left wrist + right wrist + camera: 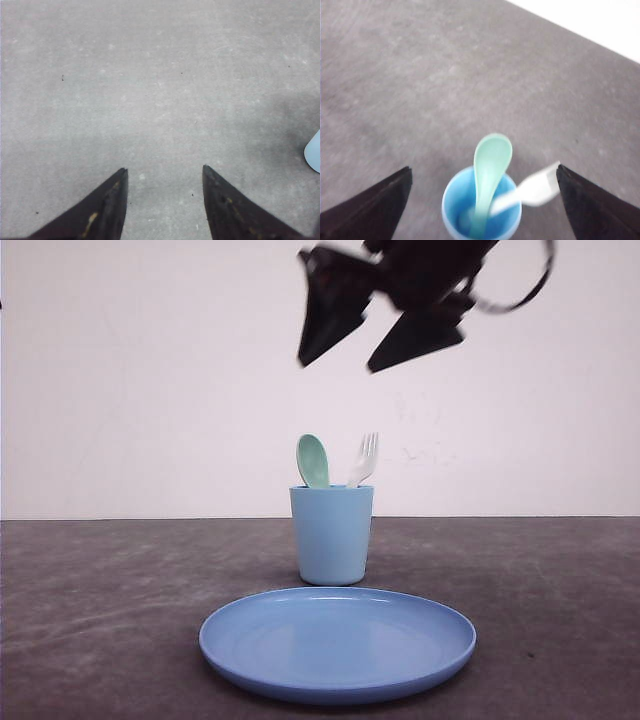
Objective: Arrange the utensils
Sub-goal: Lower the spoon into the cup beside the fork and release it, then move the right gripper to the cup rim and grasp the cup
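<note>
In the front view, the light blue plastic cup [332, 535] stands upright at the centre of the frame on the dark grey tabletop [100, 590]. The small mint-green plastic spoon [313, 461] and the small white plastic fork [363, 460] both stand in it, bowl and tines up, the spoon to the left of the fork. Just in front of the cup, in the lower centre, lies the round blue plate [338, 645] — nothing on it. My right gripper [381, 328] hangs at the top of the frame, above the cup and slightly right of it, its two dark fingers spread wide and holding nothing.

In the left wrist view, my left gripper [165, 200] shows at the bottom of the frame, fingers well apart and empty above bare tabletop. A pale blue edge [313, 152] cuts in at the right border; I cannot tell what it belongs to.

In the right wrist view, my right gripper's fingers [375, 205] sit wide in the lower corners — the cup [455, 200] lies between them at the bottom centre, seen from above, with the spoon [490, 165] leaning inside and the blurred fork [532, 190] tilted toward the right.
</note>
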### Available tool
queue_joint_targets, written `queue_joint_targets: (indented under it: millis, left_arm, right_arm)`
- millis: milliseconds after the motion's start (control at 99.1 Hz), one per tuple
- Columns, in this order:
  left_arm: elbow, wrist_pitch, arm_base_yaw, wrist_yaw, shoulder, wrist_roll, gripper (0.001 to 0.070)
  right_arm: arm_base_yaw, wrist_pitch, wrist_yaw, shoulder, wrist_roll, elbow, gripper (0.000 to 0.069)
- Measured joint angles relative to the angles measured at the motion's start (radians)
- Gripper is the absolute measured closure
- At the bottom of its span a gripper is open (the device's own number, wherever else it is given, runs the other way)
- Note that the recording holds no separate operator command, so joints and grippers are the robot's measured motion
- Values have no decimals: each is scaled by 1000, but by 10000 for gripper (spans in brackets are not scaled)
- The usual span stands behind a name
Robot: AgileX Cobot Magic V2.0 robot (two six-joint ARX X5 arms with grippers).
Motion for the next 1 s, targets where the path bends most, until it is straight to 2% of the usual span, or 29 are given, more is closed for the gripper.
queue_joint_targets:
  millis: [222, 403, 484, 575, 817, 999]
  left_arm:
    - [0, 0, 0, -8, 0, 0, 429]
    - [0, 0, 0, -11, 0, 0, 429]
    - [0, 0, 0, -11, 0, 0, 429]
    - [0, 0, 0, -11, 0, 0, 429]
    - [0, 0, 0, -12, 0, 0, 429]
    - [0, 0, 0, -12, 0, 0, 429]
  right_arm:
    - [-72, -221, 1, -144, 0, -2, 109]
    - [-175, -239, 0, -214, 1, -86, 108]
    - [-217, -240, -28, -224, 7, -140, 79]
    - [-255, -209, -74, -220, 21, -214, 10]
    - [-262, 32, -163, -214, 82, -387, 11]
    - [-249, 167, -204, -138, 106, -406, 11]
